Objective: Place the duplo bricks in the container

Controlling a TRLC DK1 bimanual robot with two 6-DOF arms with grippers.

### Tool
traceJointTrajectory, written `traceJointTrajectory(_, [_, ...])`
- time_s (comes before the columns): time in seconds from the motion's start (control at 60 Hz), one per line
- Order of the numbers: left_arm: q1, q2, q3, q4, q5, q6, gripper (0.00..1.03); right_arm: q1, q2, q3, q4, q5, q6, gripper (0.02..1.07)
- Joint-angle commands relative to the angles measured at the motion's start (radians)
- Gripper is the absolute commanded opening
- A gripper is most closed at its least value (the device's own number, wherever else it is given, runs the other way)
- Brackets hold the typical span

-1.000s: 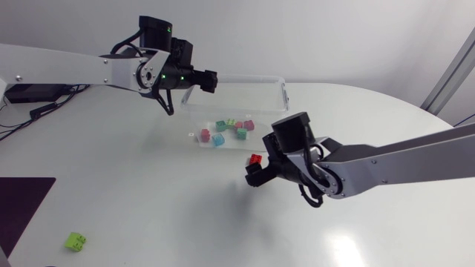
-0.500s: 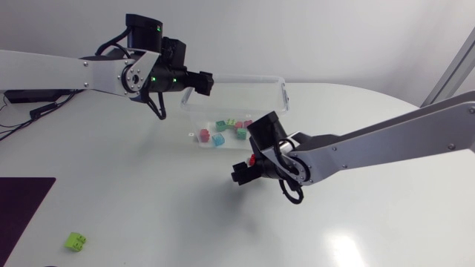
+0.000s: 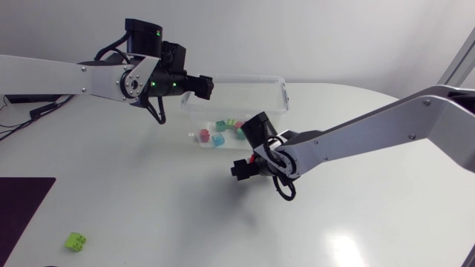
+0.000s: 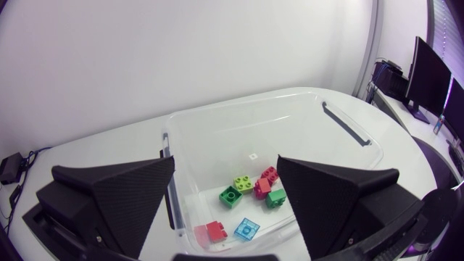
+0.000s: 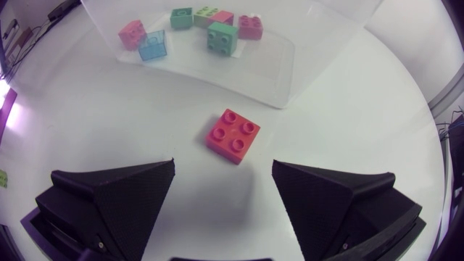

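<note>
- Head view: the right end effector [image 3: 241, 169] hangs low over the white bench [image 3: 148, 215], just in front of the container [image 3: 245, 77]. Its fingers are released.
- A red brick [image 3: 254, 157] shows just beside this end effector, on the side toward the container. It lies on the bench, outside the container.
- The left end effector [image 3: 202, 85] is above the left end of the container. From this view I cannot tell how its fingers stand.
- The container is a clear box. A group of small bricks [image 3: 218, 139] lies on its floor, in pink, blue, green and lime.
- A single green brick [image 3: 75, 240] lies far from both arms, near the front left of the bench. A dark flat patch [image 3: 22, 204] is beside it at the bench's left edge.
- Left wrist view: the fingers are wide apart and grasp nothing. The container is ahead of and below them, and seven small bricks lie together at its nearer end.
- Right wrist view: the red brick, with four studs up, lies flat on the bench ahead of the released fingers, in line with the gap between them. Neither finger touches it.
- The container wall stands just behind the red brick, with the seven small bricks inside it.
</note>
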Motion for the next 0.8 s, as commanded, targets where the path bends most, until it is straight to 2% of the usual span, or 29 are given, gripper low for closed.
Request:
traceJointTrajectory(0.0, [-0.006,-0.028,-0.035,0.018,-0.005,-0.022,0.98,-0.001,0.025,0.016,-0.006,0.024,0.054,0.99])
traceJointTrajectory(0.183, [-0.006,-0.035,-0.054,0.034,-0.005,-0.025,0.98,-0.013,0.051,0.044,0.01,0.047,0.084,0.96])
traceJointTrajectory(0.417, [0.005,-0.045,-0.068,0.041,-0.005,-0.02,0.98,-0.011,0.127,0.123,-0.079,0.068,0.087,0.96])
traceJointTrajectory(0.65, [0.012,-0.055,-0.095,0.06,-0.005,-0.023,0.98,-0.022,0.161,0.148,-0.083,0.07,0.096,0.96])
traceJointTrajectory(0.783, [0.02,-0.055,-0.101,0.069,-0.005,-0.023,0.98,-0.027,0.167,0.151,-0.077,0.074,0.105,0.82])
